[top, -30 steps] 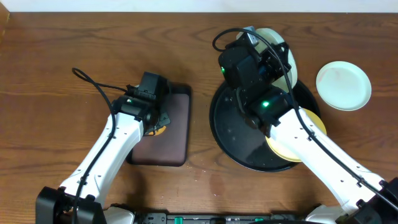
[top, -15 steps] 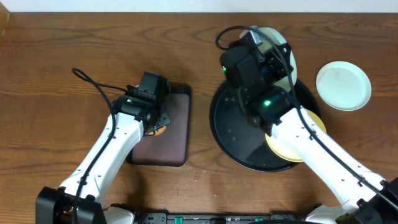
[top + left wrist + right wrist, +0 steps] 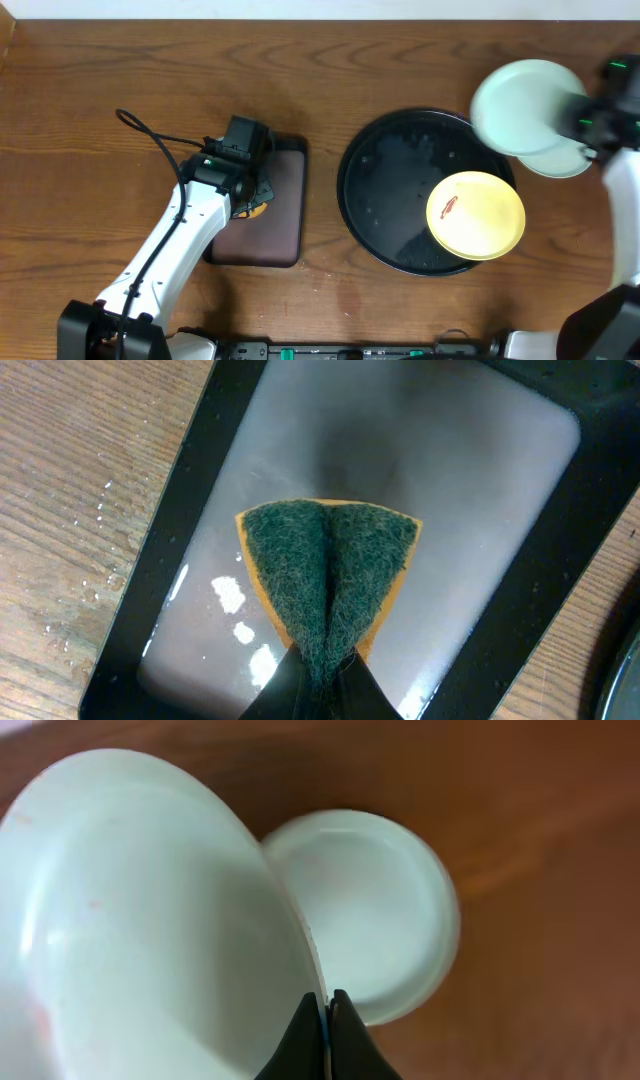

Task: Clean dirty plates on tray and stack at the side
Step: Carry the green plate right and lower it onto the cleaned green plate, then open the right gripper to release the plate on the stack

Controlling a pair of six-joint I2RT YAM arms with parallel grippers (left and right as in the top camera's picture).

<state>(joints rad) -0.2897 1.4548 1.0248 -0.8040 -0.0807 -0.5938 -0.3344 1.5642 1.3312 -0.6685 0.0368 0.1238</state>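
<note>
- Three plates in all: two pale, one yellow.
- The yellow plate lies flat in the round tray, near its right rim, and bears one red smear.
- The right gripper is clenched on the rim of one pale plate, holding it off the table, right of the round tray.
- The second pale plate sits on the table beneath it, partly hidden.
- Two trays: the round tray and a small tray, wet inside.
- One sponge, green over orange, is pinched in the left gripper over the small tray.
</note>
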